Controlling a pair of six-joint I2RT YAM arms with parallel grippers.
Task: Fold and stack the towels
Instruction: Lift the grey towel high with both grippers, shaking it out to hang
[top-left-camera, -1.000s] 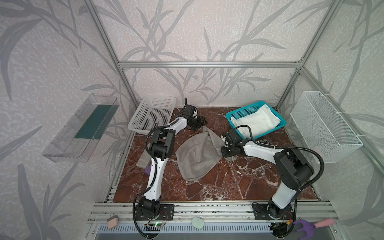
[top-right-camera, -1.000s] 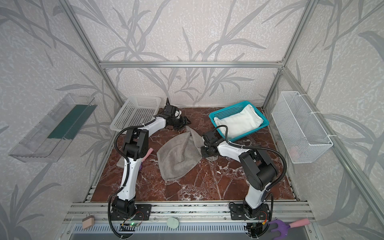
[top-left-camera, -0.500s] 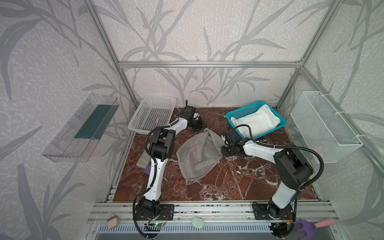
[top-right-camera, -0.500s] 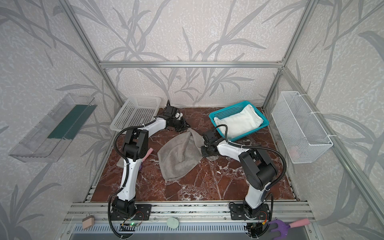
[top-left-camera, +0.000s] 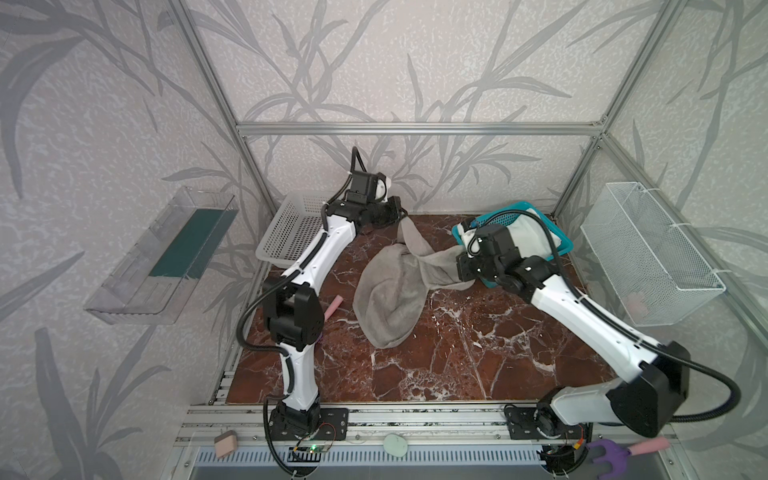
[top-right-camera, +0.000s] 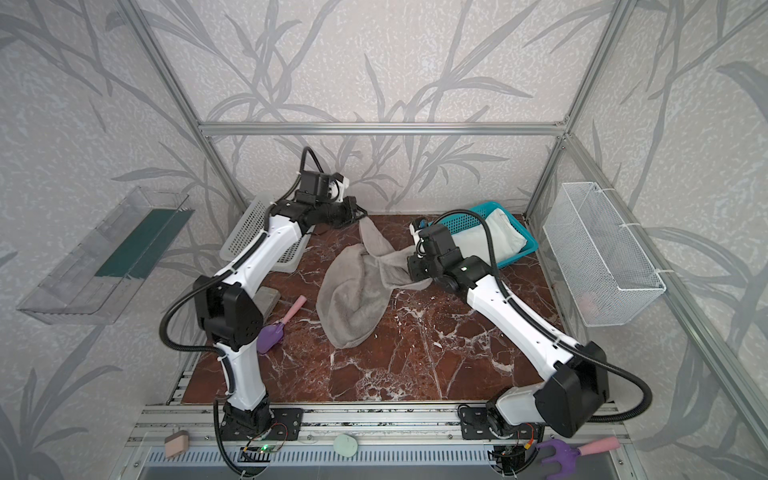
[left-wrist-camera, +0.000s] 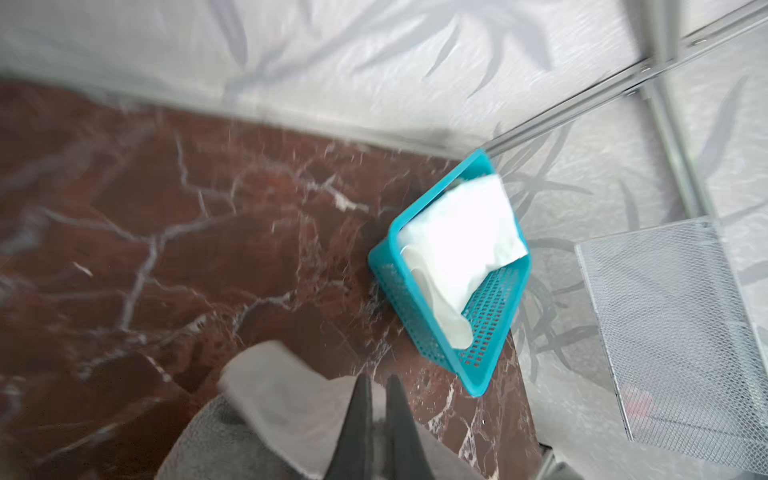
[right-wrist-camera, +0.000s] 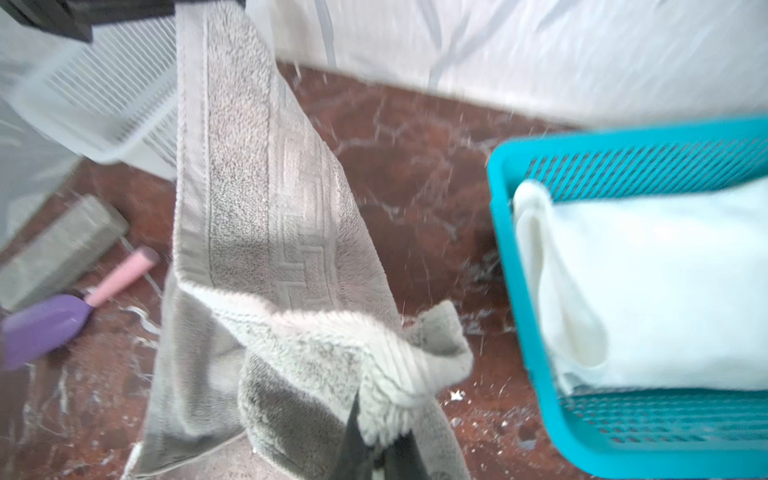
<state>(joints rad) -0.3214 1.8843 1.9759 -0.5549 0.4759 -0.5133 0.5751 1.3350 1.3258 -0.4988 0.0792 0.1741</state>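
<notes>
right wrist view: right hand (right-wrist-camera: 374, 451) pinches grey towel (right-wrist-camera: 266, 208) corner.

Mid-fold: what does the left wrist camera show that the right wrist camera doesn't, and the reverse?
Only left wrist: the wire mesh basket on the side wall.
Only right wrist: the white slotted basket, the grey slab, the purple scoop, and the key-pattern border of the grey towel.
Both: that towel pinched in the view's own shut gripper (left gripper, right gripper), the teal basket holding the white towel, and the marble tabletop.
</notes>
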